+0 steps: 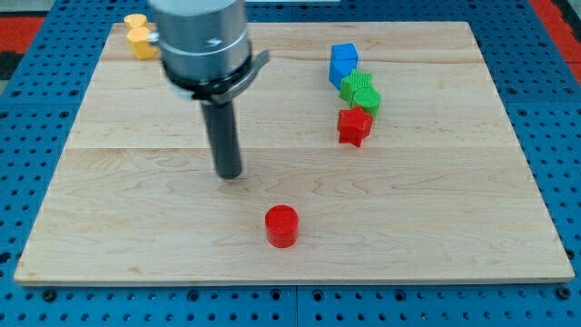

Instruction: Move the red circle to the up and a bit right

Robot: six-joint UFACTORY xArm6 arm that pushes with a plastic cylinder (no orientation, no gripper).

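The red circle lies on the wooden board near the view's bottom centre. My tip rests on the board up and to the left of the red circle, a short gap apart, not touching it. The dark rod rises from the tip to the grey arm body at the view's top.
A red star block lies right of centre. A green block sits just above it, and a blue block above that, the three close together. A yellow block lies at the board's top left corner.
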